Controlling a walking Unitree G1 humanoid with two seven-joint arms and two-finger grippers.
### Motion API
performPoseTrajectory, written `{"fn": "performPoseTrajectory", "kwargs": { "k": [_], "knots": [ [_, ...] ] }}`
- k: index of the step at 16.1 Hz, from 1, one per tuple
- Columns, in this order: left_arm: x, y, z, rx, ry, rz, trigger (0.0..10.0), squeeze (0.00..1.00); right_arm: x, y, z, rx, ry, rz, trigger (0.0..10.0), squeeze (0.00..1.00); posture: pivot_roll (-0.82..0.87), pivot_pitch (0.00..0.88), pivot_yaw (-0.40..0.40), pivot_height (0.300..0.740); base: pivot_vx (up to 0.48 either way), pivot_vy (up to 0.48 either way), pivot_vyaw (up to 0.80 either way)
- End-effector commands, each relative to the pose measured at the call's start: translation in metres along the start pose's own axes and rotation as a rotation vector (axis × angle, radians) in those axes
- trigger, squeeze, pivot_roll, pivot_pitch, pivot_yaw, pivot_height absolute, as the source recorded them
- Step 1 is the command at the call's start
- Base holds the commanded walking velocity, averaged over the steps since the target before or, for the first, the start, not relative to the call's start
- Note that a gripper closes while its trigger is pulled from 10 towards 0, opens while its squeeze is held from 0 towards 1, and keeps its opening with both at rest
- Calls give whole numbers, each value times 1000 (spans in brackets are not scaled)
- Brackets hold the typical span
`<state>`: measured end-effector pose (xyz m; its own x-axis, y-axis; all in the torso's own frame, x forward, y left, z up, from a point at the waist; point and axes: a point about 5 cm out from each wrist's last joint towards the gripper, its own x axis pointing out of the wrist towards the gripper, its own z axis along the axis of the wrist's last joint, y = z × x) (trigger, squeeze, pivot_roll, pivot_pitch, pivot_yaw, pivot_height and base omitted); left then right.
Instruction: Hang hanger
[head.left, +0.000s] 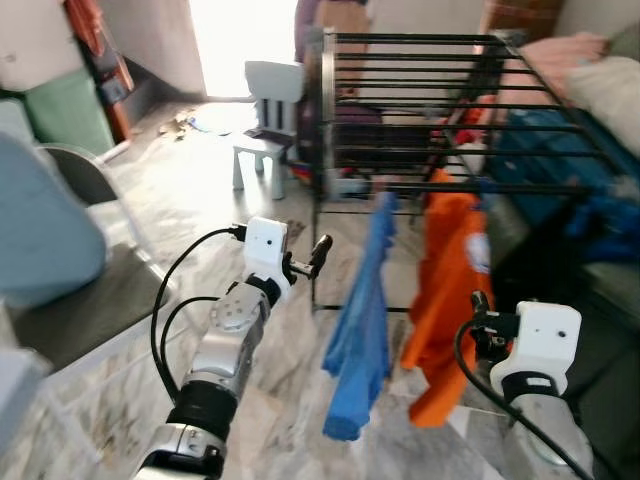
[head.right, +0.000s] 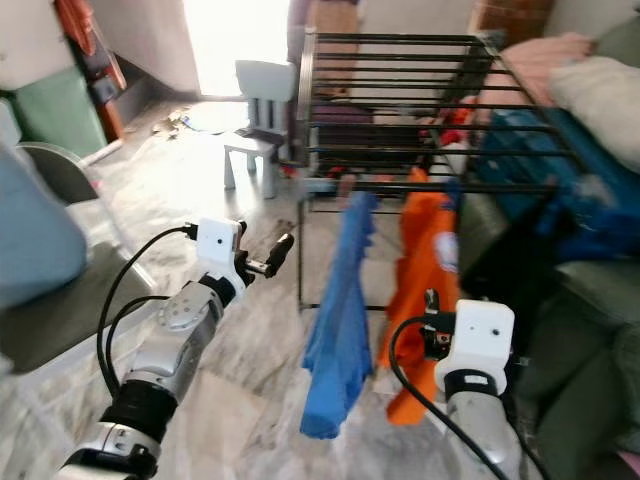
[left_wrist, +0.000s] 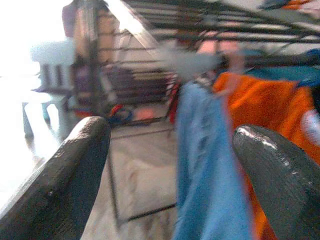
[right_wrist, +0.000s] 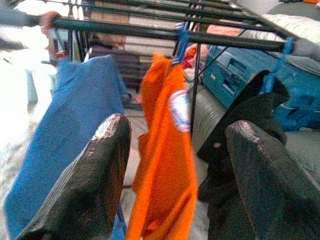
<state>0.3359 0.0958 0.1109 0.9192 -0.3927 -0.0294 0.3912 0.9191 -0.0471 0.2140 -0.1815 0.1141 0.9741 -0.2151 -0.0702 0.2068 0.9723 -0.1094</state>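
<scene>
A black metal drying rack (head.left: 420, 110) stands ahead. From its near bar hang a blue garment (head.left: 362, 320) and, to its right, an orange shirt (head.left: 445, 290) on a blue hanger hook (right_wrist: 181, 42). My left gripper (head.left: 318, 250) is raised to the left of the blue garment, open and empty. Low at the right, my right gripper (head.left: 480, 305) sits just in front of the orange shirt, open, with nothing between its fingers (right_wrist: 97, 165). A dark garment (right_wrist: 240, 135) hangs further right on the same bar.
A small white child's chair (head.left: 268, 125) stands behind the rack's left side. A grey chair (head.left: 60, 250) is at my left. A sofa piled with a blue suitcase and pink cloth (head.left: 580, 150) runs along the right. Marble floor (head.left: 180, 200) lies open in front of the rack.
</scene>
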Motion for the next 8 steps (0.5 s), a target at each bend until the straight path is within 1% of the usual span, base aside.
{"fn": "performPoseTrajectory", "kwargs": {
  "k": [1, 3, 4, 5, 6, 7, 8],
  "knots": [
    [-1, 4, -1, 5, 11, 5, 10000, 0, 2, 2, 1, -28, -11, -10, 10000, 0, -49, 0, -20, 740, 0, 480, 0],
    [-2, 2, 2, 18, -10, -25, 10000, 0, 3, 3, 1, 1, -14, 6, 10000, 0, -48, 0, -18, 740, 268, 399, 0],
    [-1, 1, 1, 20, -5, -34, 10000, 0, 3, 2, 0, -12, -7, -17, 10000, 0, -49, 0, -16, 740, 296, 379, 0],
    [-1, 0, 0, 4, 8, -31, 10000, 0, 4, 1, 0, -41, -13, -42, 10000, 0, -49, 0, -16, 740, 319, 360, 0],
    [0, -3, -2, -37, 30, -29, 10000, 0, 4, 1, -4, -39, 20, -37, 10000, 0, -51, 0, -16, 740, 281, 0, 0],
    [1, -7, 1, -26, 9, -61, 10000, 0, 3, 2, -5, -27, 37, -22, 10000, 0, -50, 0, -17, 740, 0, 0, 0],
    [1, -11, 2, -47, -11, -85, 10000, 0, 3, 1, -4, -29, 31, -26, 10000, 0, -51, 0, -16, 740, 0, 0, 0]
  ]
}}
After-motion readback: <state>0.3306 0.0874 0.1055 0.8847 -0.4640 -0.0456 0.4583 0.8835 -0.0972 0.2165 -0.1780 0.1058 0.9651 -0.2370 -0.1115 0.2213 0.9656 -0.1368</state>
